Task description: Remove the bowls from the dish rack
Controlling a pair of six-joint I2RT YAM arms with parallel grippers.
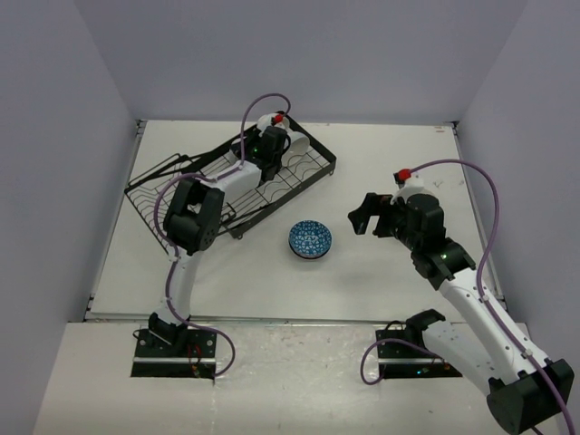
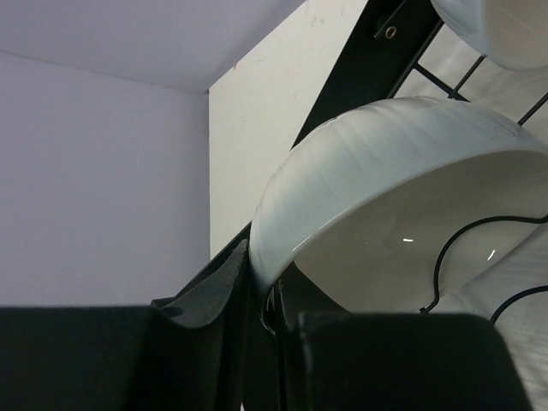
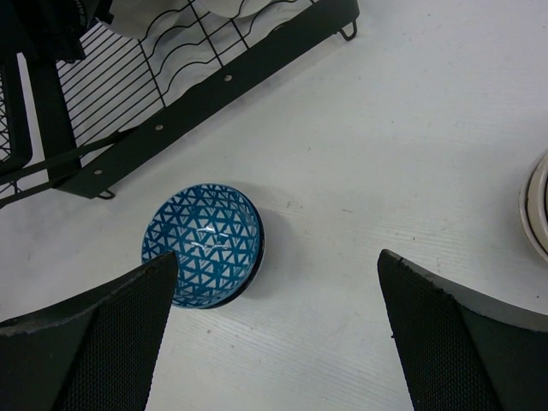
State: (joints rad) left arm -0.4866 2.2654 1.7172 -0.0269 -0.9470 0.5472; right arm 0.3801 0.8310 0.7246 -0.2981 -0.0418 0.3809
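Note:
The black wire dish rack (image 1: 181,186) lies at the far left of the table. Inside its far end my left gripper (image 1: 269,150) is shut on the rim of a white bowl (image 1: 295,142). In the left wrist view that white bowl (image 2: 385,171) stands on edge among the wires, its lower rim pinched in my left gripper (image 2: 267,295). A second white bowl (image 2: 501,30) sits just beyond it. A blue-and-white patterned bowl (image 1: 310,239) rests upright on the table in front of the rack. My right gripper (image 1: 367,217) hangs open to its right, holding nothing.
In the right wrist view the blue bowl (image 3: 204,244) shows left of centre, between the fingers of my open right gripper (image 3: 278,334), with the rack's frame (image 3: 231,77) behind it. The rims of stacked pale bowls (image 3: 538,210) show at the right edge. Walls enclose the table.

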